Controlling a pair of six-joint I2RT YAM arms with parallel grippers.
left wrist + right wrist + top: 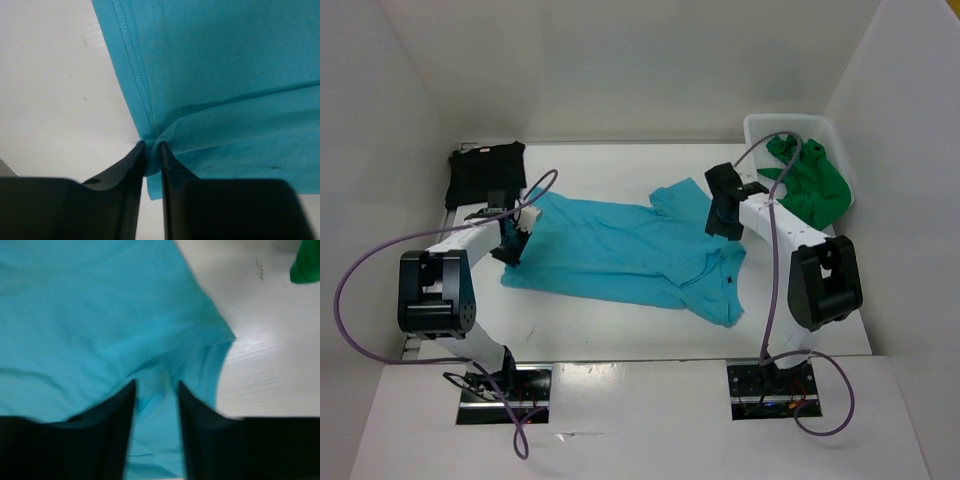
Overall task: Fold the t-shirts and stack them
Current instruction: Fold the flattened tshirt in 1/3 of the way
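White table (620, 335) — black t-shirt (485, 175) overhead only, turquoise t-shirt (610, 245) everywhere

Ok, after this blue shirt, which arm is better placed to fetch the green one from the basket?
Right. The green shirt spills from the basket at the far right, close beyond the right gripper; the left gripper sits across the turquoise shirt, near the black shirt.

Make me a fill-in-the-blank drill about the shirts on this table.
1. The green shirt lies in the white ____.
2. The folded shirt in the far left corner is ____.
3. The spread shirt, pinched at its edge by the left tool, is ____.
Missing words: basket; black; blue.
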